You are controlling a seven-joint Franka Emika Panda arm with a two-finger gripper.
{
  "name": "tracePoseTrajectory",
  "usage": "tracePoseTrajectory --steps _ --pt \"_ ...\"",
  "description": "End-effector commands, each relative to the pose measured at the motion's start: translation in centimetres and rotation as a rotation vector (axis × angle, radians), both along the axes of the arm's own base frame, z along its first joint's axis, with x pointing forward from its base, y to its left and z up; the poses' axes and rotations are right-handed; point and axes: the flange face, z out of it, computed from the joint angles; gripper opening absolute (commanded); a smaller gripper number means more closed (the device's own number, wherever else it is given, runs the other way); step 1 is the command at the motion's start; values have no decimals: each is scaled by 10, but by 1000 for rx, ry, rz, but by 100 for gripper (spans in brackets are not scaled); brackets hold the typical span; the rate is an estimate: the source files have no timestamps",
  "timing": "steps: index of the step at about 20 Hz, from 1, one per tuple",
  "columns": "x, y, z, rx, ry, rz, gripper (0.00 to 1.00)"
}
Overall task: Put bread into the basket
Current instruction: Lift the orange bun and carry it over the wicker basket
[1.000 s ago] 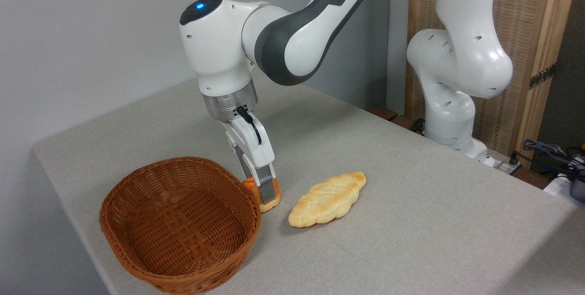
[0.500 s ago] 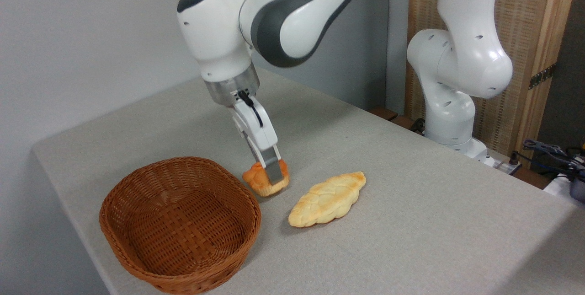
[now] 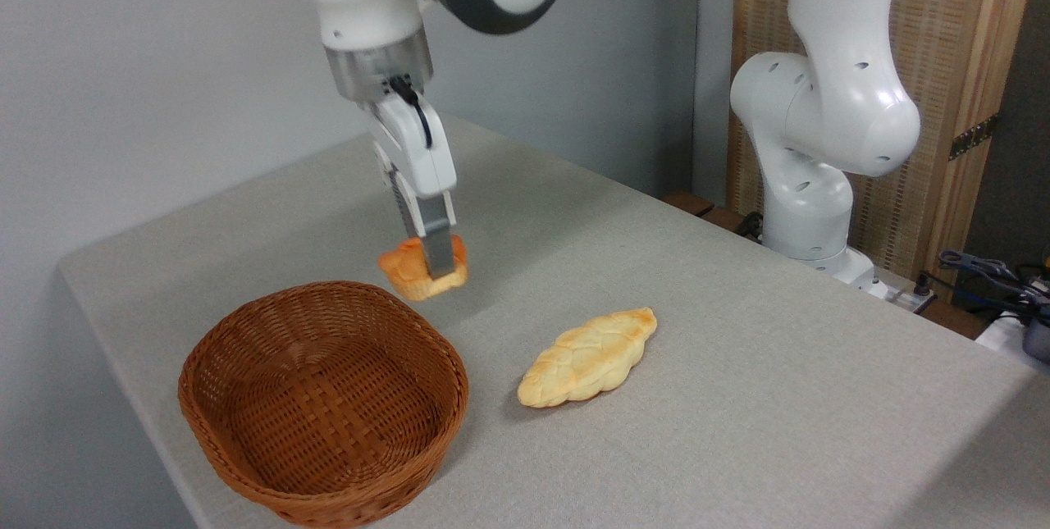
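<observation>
The bread, a small round orange-brown bun with a paler underside, hangs in the air above the table. My gripper is shut on it, fingers pointing down, one grey finger crossing the bun's front. The bun is just above and behind the far right rim of the basket. That basket is oval, reddish-brown wicker with deep sides, and stands at the table's front left corner with nothing in it.
A longer pale-yellow braided loaf lies on the grey table to the right of the basket. The base of my white robot arm stands at the back right, beside cables. The table's left edge runs close to the basket.
The gripper has lifted the bun off the table beside the basket and carried it up and to the left, towards the basket's far rim.
</observation>
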Motion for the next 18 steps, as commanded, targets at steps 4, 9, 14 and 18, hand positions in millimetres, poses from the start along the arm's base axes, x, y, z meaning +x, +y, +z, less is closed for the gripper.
tracePoseTrajectory --steps 4,9,14,18 --pt "41 3 5 -45 -132 49 78" --pt "49 4 -6 -46 -138 57 100" --pt "51 4 -11 -45 -128 58 100" --pt "52 4 -15 -44 -124 57 100"
